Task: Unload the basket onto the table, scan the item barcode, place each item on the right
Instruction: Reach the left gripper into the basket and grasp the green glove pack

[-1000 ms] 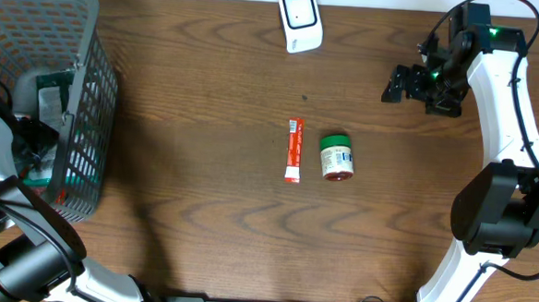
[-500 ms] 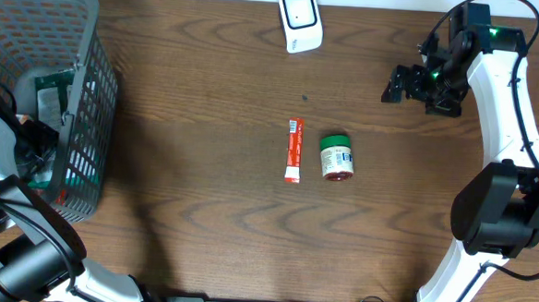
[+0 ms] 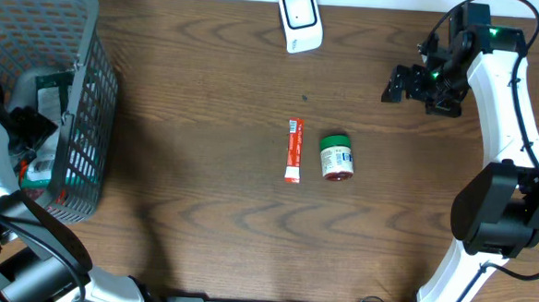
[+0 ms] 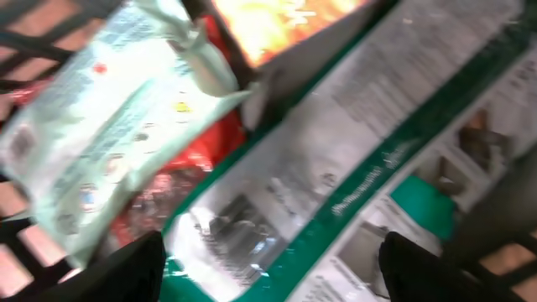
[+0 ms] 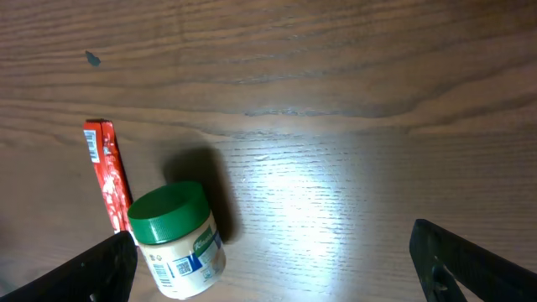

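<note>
Much was blurred under the left fingers [image 4: 134,273]. Only their two dark tips were shown, cut off at the lower corners of the wrist view and spread wide, with nothing seen pinched between them. Below the gap lay a glossy green-and-white packet [image 4: 336,193], its print smeared past reading. Whether it was touched by the tips could not be told. Up and to the left of them, a pale crinkled pouch [image 4: 109,143] was laid over something red and shiny. From overhead, these fingers were sunk inside the grey lattice basket [image 3: 91,114], and most of its contents were screened by the mesh wall.

The right fingers [image 5: 105,268] were held wide apart as well and were empty, with only the tips in frame. Between them, nearer the left tip, a squat jar [image 5: 178,239] with a ribbed green lid was seen, with a small barcode on its label. A slim red stick pack [image 5: 107,172] was set just beside it.

The white, rounded scanner [image 3: 300,21] was placed near the far edge, well apart from both pairs of fingers. A broad stretch of bare wood-grain table [image 3: 202,212] was left between the basket and the jar.
</note>
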